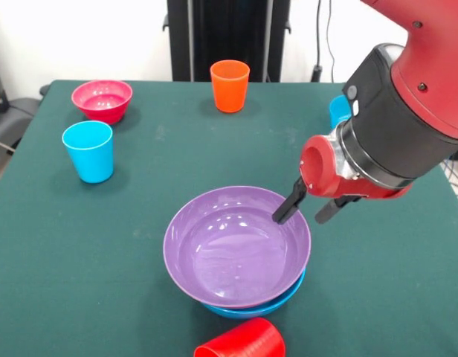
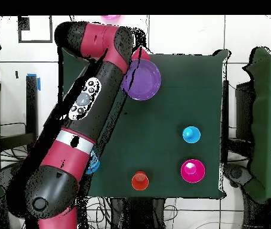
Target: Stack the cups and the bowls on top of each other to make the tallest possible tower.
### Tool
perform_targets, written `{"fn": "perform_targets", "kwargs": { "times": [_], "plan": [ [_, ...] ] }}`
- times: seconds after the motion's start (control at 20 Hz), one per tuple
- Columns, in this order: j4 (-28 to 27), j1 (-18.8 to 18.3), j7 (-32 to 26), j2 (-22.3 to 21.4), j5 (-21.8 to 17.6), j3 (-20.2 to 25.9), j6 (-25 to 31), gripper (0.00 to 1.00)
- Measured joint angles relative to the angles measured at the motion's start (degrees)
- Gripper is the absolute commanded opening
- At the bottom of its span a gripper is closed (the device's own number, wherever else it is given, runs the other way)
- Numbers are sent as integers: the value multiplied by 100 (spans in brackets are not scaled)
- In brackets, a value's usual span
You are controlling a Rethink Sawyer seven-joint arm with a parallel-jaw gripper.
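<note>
— Green cloth covers the worktop (image 1: 80, 260), with a white wall and a dark stand behind. What's biggest on it?

— Above it, the red and black arm (image 1: 415, 97). No brand, label or lettering is readable anywhere; the overhead view shows only a cluster of buttons on the arm's grey panel.

— And the tower?

— A purple bowl (image 1: 233, 249) sits nested in a blue bowl (image 1: 251, 307), whose rim peeks out underneath, toward the front of the cloth. The gripper (image 1: 307, 210) is in the air above the purple bowl's right rim: its two black fingers (image 1: 288, 207) stand wide apart, one over the bowl's inside and one outside, the rim well below them. They don't actually pinch it.

— Smaller pieces?

— A hot pink bowl (image 1: 102, 99) at the back left, a light blue cup (image 1: 88, 151) just in front of it, an orange cup (image 1: 230, 85) at the back centre. A red cup (image 1: 242, 342) lies on its side at the front edge, near the tower. Something blue (image 1: 338, 110) shows behind the arm, mostly hidden.
</note>
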Motion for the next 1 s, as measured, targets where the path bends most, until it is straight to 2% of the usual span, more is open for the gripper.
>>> {"fn": "perform_targets", "kwargs": {
  "times": [1.0],
  "plan": [
    [122, 51, 169, 6, -1, 285, -227, 100]
  ]
}}
